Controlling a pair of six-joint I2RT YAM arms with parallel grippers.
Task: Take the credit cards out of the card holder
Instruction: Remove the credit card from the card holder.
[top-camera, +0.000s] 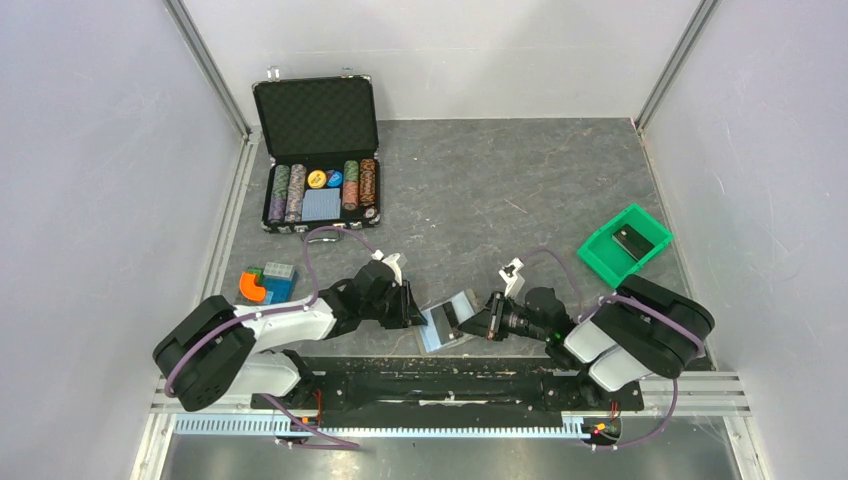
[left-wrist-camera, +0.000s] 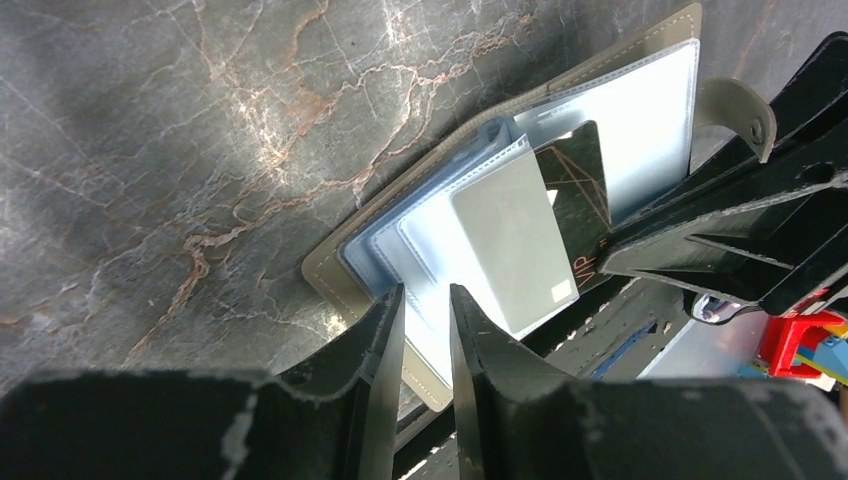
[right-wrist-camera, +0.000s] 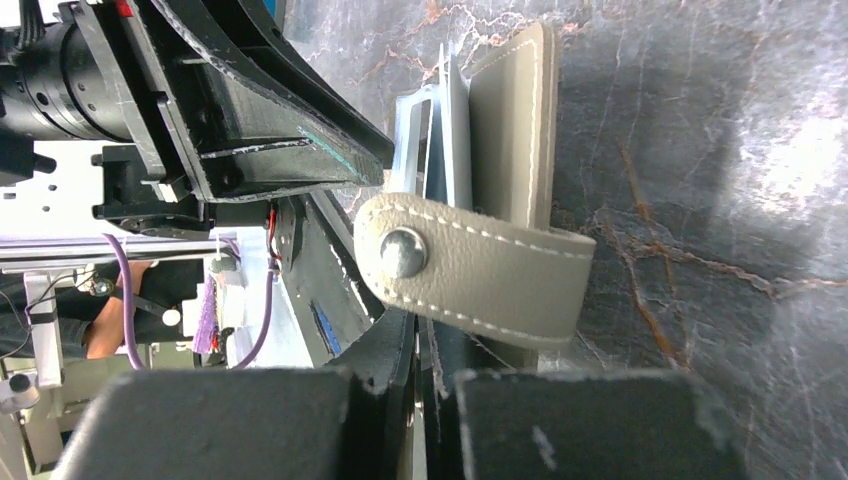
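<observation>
Grey marbled worktop is enclosed by pale panels, and the card holder (top-camera: 450, 322) is laid open at its near edge, between the left arm (top-camera: 290, 320) and the right arm (top-camera: 640, 335). From the left wrist, clear sleeves are seen fanned over the holder's tan border. A dark card stands partly out of one sleeve on the side toward the right arm.

The left jaws are held narrowly parted over the holder's near corner, and a strip of bright sleeve is shown in the gap. That sleeve is not yet pinched.

The right jaws are pressed together, and the dark card's outer edge is met by their tips, so the card appears to be pinched there. From the right wrist, the holder is seen nearly edge-on, and its snap strap (right-wrist-camera: 480, 270) is curled across just ahead of the closed jaws.

Farther back, an open chip case (top-camera: 318, 150) and a green bin (top-camera: 625, 245) are set well apart from the holder.
</observation>
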